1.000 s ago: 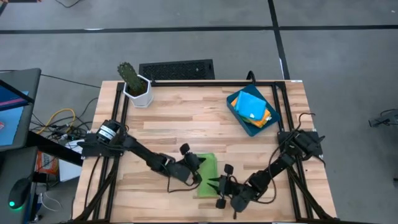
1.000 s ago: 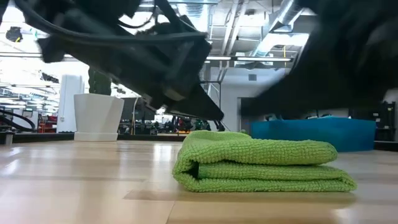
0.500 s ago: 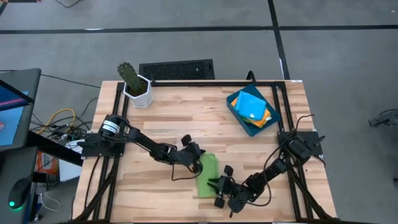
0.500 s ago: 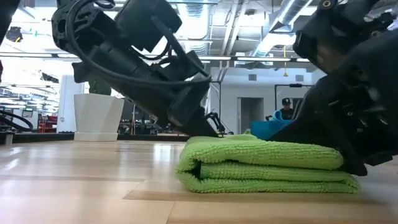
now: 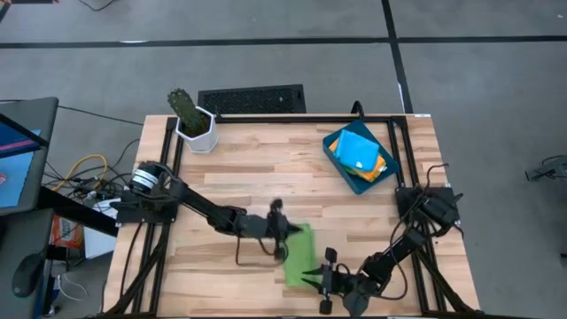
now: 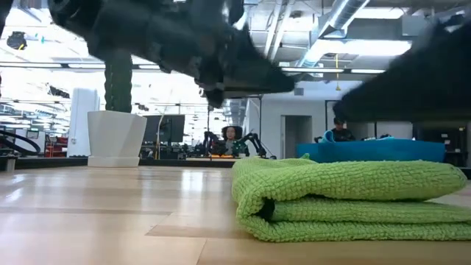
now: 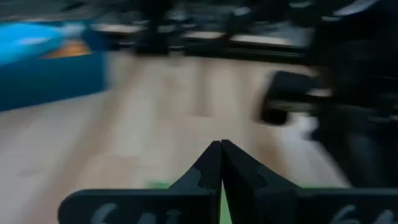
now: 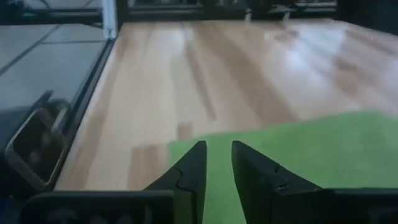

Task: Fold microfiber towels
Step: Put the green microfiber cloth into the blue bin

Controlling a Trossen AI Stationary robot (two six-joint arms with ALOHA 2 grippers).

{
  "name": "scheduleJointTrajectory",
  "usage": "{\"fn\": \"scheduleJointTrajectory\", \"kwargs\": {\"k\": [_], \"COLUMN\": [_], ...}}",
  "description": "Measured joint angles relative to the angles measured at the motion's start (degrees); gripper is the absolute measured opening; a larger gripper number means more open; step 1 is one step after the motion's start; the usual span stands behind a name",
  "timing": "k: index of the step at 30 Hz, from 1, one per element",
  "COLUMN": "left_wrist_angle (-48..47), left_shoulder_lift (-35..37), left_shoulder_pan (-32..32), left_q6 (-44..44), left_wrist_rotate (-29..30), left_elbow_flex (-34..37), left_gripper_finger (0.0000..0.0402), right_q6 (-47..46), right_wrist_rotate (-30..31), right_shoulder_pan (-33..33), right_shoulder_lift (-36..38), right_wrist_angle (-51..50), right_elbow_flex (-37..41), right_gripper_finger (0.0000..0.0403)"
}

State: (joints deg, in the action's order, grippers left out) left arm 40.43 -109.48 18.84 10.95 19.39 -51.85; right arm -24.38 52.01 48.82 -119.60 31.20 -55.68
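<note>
A lime green microfiber towel [image 5: 299, 254] lies folded in several layers on the wooden table near its front edge, the fold's rounded end [image 6: 246, 202] toward the table's left. My left gripper [image 5: 287, 232] is shut and hangs just above the towel's far left corner, clear of the cloth in the low view [image 6: 291, 82]. My right gripper [image 5: 311, 276] comes in low from the right side, its fingers [image 8: 194, 155] a little apart over the towel's near edge [image 8: 205, 140]. More towels lie in the blue tray [image 5: 340, 161]. My right gripper has its fingertips [image 8: 242, 155] above the towel's near edge [image 8: 180, 144], close to a corner, coming from the right side and slanting slightly down. Green cloth shows in the gap between them. They neither nip it nor rest on it. The towel lies flat.
The dark-blue tray at the far right holds blue, orange and yellow cloths [image 5: 360, 152]. A cactus in a white pot [image 5: 194, 125] stands at the far left corner. Black frame rails [image 5: 396, 159] run along the table's sides. A person [image 6: 339, 126] shows in the room behind.
My left gripper has risen off the towel and turned, staying shut. My right gripper has drawn back toward the table's near edge. The folded towel has slid a little toward the near right and turned slightly, keeping its fold.
</note>
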Motion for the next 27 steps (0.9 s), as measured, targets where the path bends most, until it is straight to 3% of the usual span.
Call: {"fn": "scheduleJointTrajectory", "kwargs": {"k": [2,8,16,21,27], "left_wrist_angle": [4.5,5.0,-5.8,-10.5,-15.0], "left_shoulder_lift": [-3.7,-13.5,-17.1,-16.8,-16.8], "left_shoulder_pan": [0.4,-2.3,-3.8,-3.8,-3.6], "left_q6": [-0.8,-0.3,-0.1,3.8,15.6], "left_wrist_rotate": [-2.7,-3.3,-5.1,-1.7,5.9], "left_elbow_flex": [-0.1,-5.1,-10.9,-11.1,-11.0], "left_gripper_finger": [0.0000,0.0000,0.0000,0.0000,0.0000], "right_q6": [-0.8,-6.7,-13.2,-12.8,-13.9], "right_wrist_rotate": [0.0,-2.4,-1.8,-1.9,1.5], "right_shoulder_pan": [0.4,0.1,0.7,0.8,2.9], "right_shoulder_lift": [-2.0,-7.1,-8.5,-6.6,-2.4], "right_wrist_angle": [2.3,4.4,1.8,-3.3,-15.3], "right_elbow_flex": [0.0,-0.1,-0.4,-0.3,0.1], "right_gripper_finger": [0.0101,0.0101,0.0101,0.0101,0.0101]}}
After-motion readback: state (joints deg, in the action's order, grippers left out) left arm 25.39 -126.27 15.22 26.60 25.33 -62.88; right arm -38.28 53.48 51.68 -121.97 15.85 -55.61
